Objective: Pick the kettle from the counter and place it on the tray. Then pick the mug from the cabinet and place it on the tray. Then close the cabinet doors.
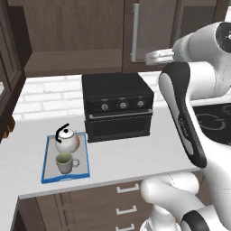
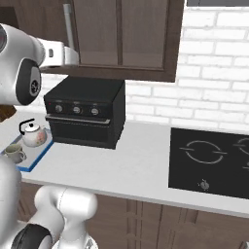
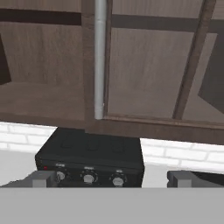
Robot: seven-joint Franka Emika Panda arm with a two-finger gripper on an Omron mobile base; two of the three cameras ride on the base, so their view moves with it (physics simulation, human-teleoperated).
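drawers: brown wooden fronts (image 1: 122,198) with pale handles, under the front edge of the counter (image 1: 135,155).
tray: blue-rimmed, grey-floored tray (image 1: 48,173) near the counter's front left edge, left of the oven.
mug: pale mug (image 1: 66,163) with greenish inside, on the tray's front half, loop handle towards the right.
kettle: round white kettle (image 1: 66,140) with black arched handle, on the tray's back half, just behind the mug and very close to it; whether they touch I cannot tell.
task so far: judged from this, both things are on the tray; closing the cabinet doors is what remains.
oven: black box oven (image 1: 118,106) with three knobs, at the back of the counter below the cabinet.
hob: black cooktop (image 2: 209,163) set into the counter's right part.
gripper: raised to cabinet height, in front of the right door; the gripper (image 3: 111,179) has its fingers (image 3: 43,178) spread wide, nothing between them.
cabinet: dark brown cabinet (image 1: 72,58), left half open to its plank-lined inside.
cabinet doors: right door (image 3: 148,65) looks shut or nearly so; left door (image 1: 11,54) swung out at the far left.
key relation: the vertical bar handle (image 3: 100,57) stands straight ahead of the fingers, slightly left of centre, long axis upright; the open left door lies well to the gripper's left.
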